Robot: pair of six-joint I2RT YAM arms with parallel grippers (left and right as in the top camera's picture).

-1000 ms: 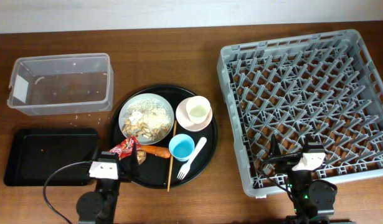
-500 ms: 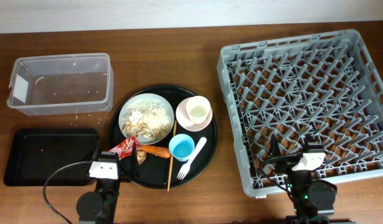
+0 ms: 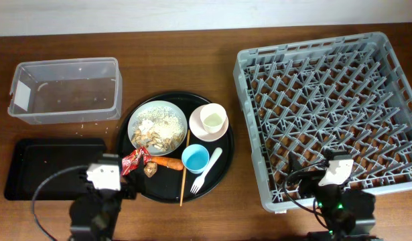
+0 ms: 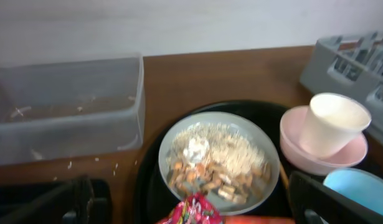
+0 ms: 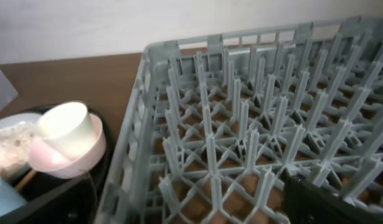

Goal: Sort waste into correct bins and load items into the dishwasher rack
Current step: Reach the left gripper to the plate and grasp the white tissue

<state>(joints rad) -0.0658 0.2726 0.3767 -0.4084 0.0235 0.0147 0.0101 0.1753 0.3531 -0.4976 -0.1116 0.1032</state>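
**Both tools released; sorting not begun**

The left tool (image 4: 191, 199) spreads empty near the red wrapper (image 3: 134, 159). The right tool (image 5: 188, 199) gapes over the bare rack (image 3: 242, 60). Waste and dishes share the round tray (image 3: 165, 187), apparently so each arm serves its side.

One camera looks straight down on the whole table (image 3: 192, 53); two low, close wrist cameras face the wall (image 4: 179, 25), the left over the large round black tray (image 3: 162, 191), the right beside it, both catching the tray's round pink bowl (image 4: 291, 132).
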